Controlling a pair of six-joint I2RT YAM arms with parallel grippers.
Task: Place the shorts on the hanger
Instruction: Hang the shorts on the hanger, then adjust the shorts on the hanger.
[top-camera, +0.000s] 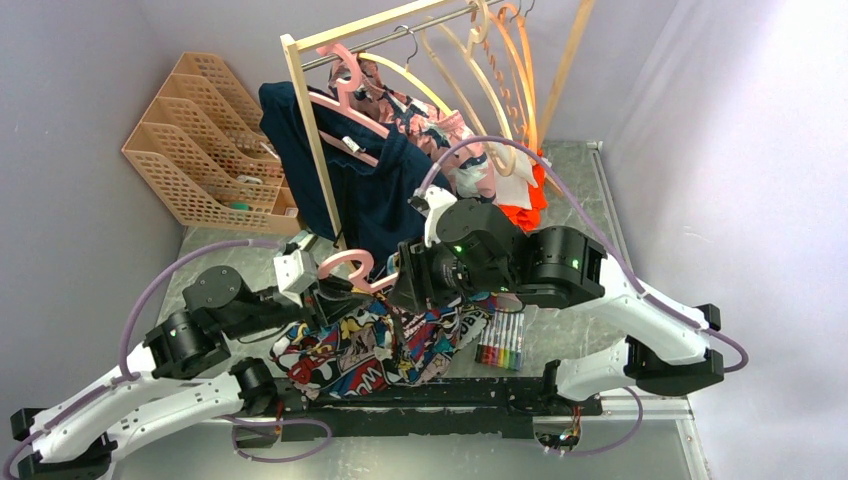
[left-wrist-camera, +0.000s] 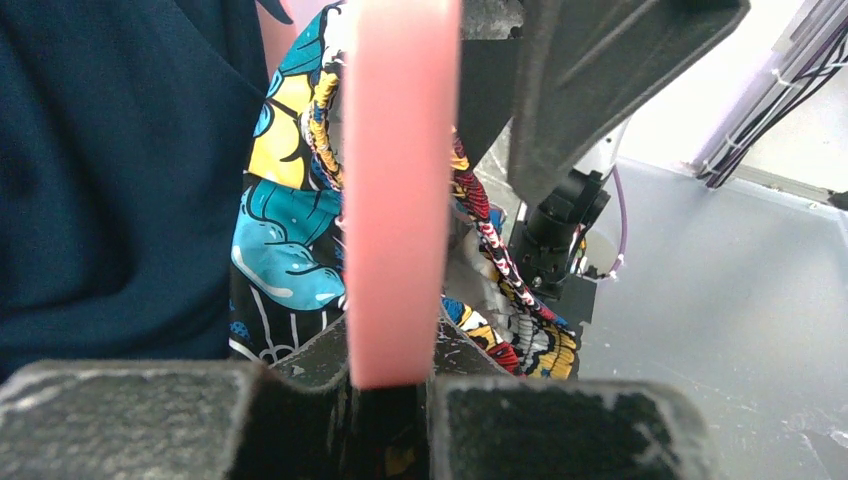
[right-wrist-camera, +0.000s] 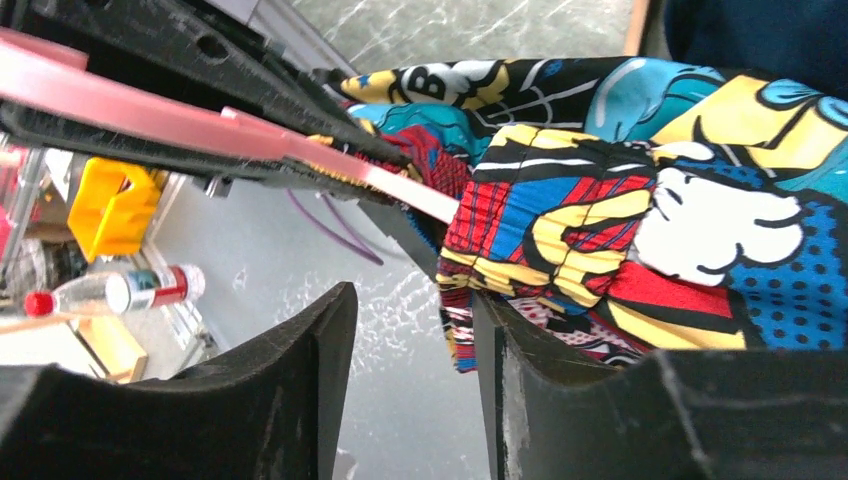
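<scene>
Most of the job looked done from where I sat. My left gripper (left-wrist-camera: 390, 400) was pressed tight on the hanger (left-wrist-camera: 400, 200), pinching the pink plastic edge-on between both fingers. My right gripper (right-wrist-camera: 415, 380) was spread, with bare tabletop showing through the gap. The shorts (right-wrist-camera: 650, 230) brushed the inner edge of one finger but nothing was clamped, so I read that as let go.

From the right wrist, the pink bar ran straight into the bunched fabric, so the shorts seemed threaded or draped over it. I couldn't see whether both sides hung evenly. From the top, the shorts sagged under the hanger onto the table (top-camera: 620, 200), between my two arms, with the hook poking out free towards the left arm. A marker set (top-camera: 502, 345) lay just beside them on the right.

Left to do, my guess: confirm the fabric sits squarely on the bar and lift to check it holds. Further back stood the rack (top-camera: 310, 130) with a navy garment (top-camera: 370, 190) hanging on it.
</scene>
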